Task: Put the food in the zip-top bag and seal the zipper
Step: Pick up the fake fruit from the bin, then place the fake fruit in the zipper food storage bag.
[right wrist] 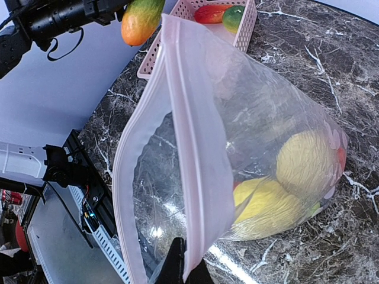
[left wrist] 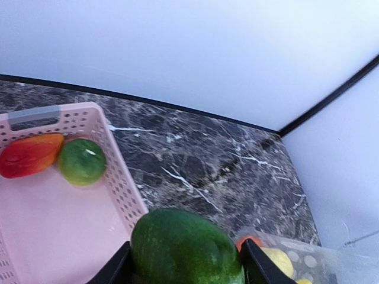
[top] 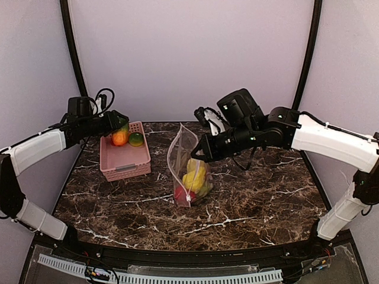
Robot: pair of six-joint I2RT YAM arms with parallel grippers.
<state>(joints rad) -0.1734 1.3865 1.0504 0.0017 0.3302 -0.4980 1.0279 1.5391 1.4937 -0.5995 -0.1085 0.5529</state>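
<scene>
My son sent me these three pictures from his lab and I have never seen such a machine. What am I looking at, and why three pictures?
These are two robot arms bolted at the near edge of a marble-look table. One picture comes from a fixed camera above and behind the arms; the other two come from small cameras on each wrist.

The right gripper is shut on the rim of the zip-top bag, holding it upright with its mouth open. Yellow and red toy food already lies inside.

The left gripper holds a green-and-orange toy fruit above the pink basket. A red-orange piece and a green one lie in that basket.

The bag's zipper is not yet closed.
</scene>
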